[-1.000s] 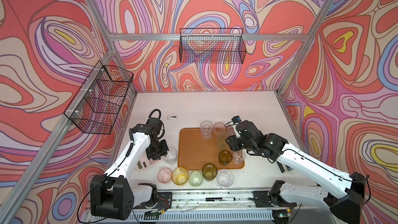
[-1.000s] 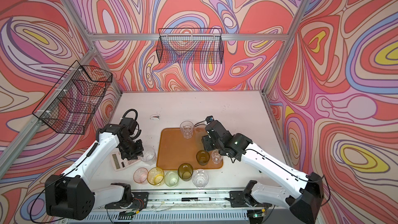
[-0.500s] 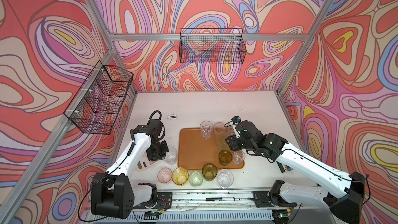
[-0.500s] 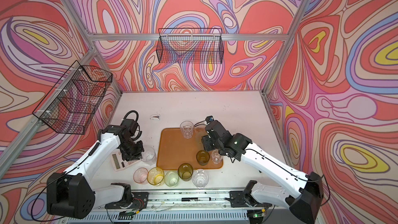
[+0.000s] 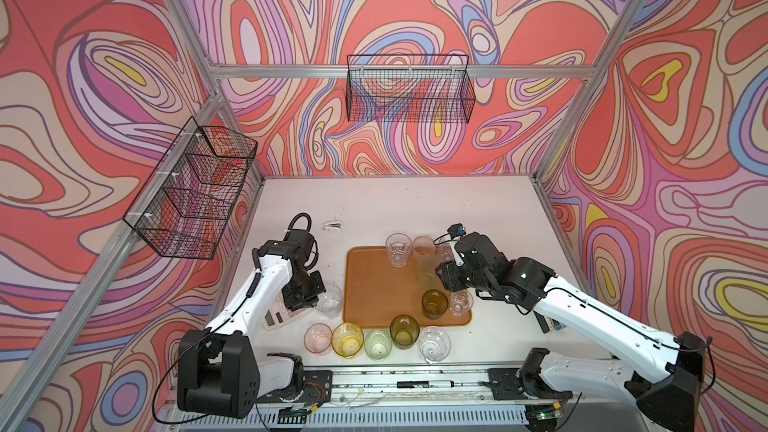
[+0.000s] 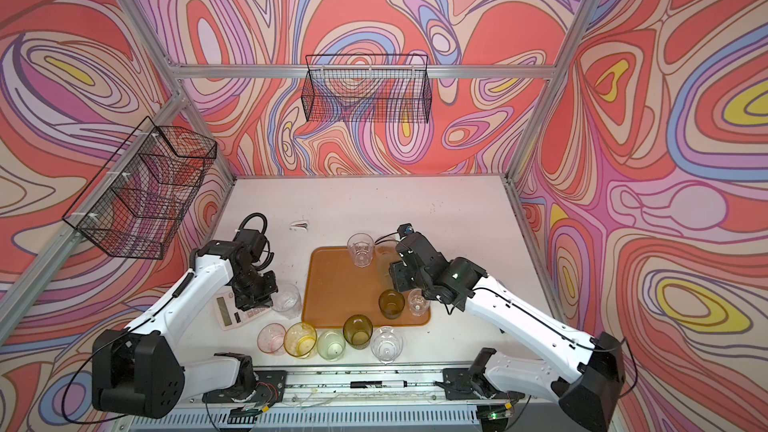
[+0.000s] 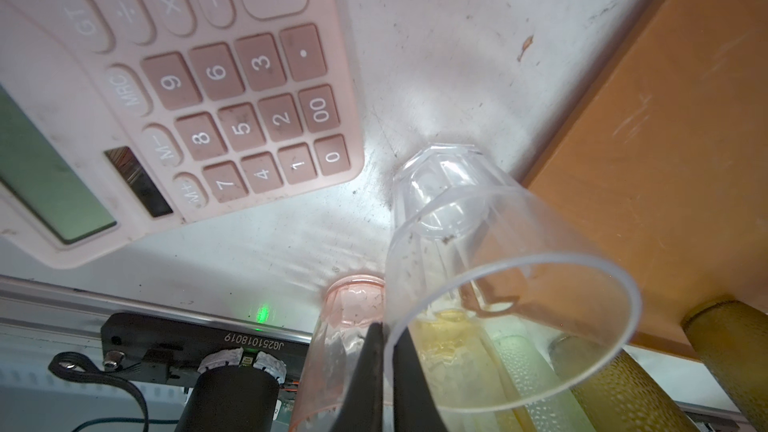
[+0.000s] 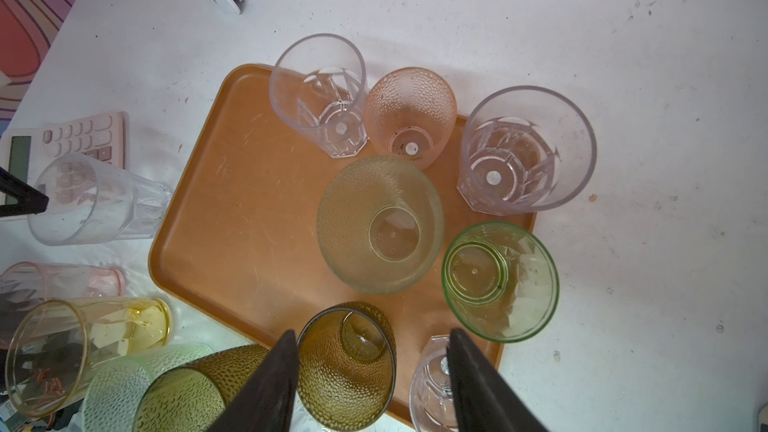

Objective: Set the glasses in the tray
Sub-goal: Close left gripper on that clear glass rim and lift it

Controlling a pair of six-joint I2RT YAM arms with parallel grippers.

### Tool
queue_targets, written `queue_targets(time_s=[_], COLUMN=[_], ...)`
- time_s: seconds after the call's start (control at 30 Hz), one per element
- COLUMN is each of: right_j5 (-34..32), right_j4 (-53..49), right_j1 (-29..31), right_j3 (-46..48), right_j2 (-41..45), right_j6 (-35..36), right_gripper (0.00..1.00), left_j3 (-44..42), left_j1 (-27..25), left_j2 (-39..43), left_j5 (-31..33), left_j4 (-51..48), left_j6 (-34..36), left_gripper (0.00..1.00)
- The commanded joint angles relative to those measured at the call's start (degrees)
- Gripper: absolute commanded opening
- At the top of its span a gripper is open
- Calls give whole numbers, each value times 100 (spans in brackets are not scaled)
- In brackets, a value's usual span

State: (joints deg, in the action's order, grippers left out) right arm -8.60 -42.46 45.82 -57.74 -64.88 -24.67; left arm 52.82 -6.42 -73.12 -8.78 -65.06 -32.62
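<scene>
The orange-brown tray (image 5: 374, 284) lies mid-table. My left gripper (image 7: 388, 359) is shut on the rim of a clear glass (image 5: 329, 300) standing just left of the tray, one finger inside and one outside. My right gripper (image 8: 374, 371) is open over the tray's near right part. A dark olive glass (image 8: 347, 367) shows between its fingers, close to one finger. Several glasses stand on the tray, among them a tall frosted green one (image 5: 427, 274) and a clear one (image 5: 397, 249). In front of the tray stands a row of glasses, from pink (image 5: 318, 337) to clear (image 5: 434, 344).
A pink calculator (image 5: 276, 317) lies under my left wrist, next to the held glass. A small white item (image 5: 332, 225) sits behind the tray's left corner. Black wire baskets hang on the left wall (image 5: 195, 189) and back wall (image 5: 409, 89). A metal rail (image 5: 399, 384) runs along the front edge.
My left gripper has closed on the clear glass's rim. The right arm and the other glasses have not moved.
</scene>
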Motion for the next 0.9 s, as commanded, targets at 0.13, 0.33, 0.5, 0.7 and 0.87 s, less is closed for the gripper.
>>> queue_targets(time_s=[0.13, 0.33, 0.5, 0.7, 0.87], right_j5=[-61, -84, -93, -72, -32], right_j4=[-69, -75, -28, -65, -87], right_j1=[-7, -3, -3, -5, -3], right_j3=[48, 50, 85, -9, -35], right_j2=[111, 160, 161, 90, 99], right_j6=[-54, -47, -59, -44, -49], right_gripper=[60, 60, 59, 59, 59], left_j3=[128, 525, 988, 1342, 1657], left_j1=[17, 18, 18, 18, -70], left_j2=[24, 105, 92, 64, -141], left_j5=[72, 125, 64, 82, -171], left_j4=[-211, -389, -637, -739, -719], left_j6=[136, 306, 414, 527, 564], left_gripper=[1, 0, 0, 0, 0])
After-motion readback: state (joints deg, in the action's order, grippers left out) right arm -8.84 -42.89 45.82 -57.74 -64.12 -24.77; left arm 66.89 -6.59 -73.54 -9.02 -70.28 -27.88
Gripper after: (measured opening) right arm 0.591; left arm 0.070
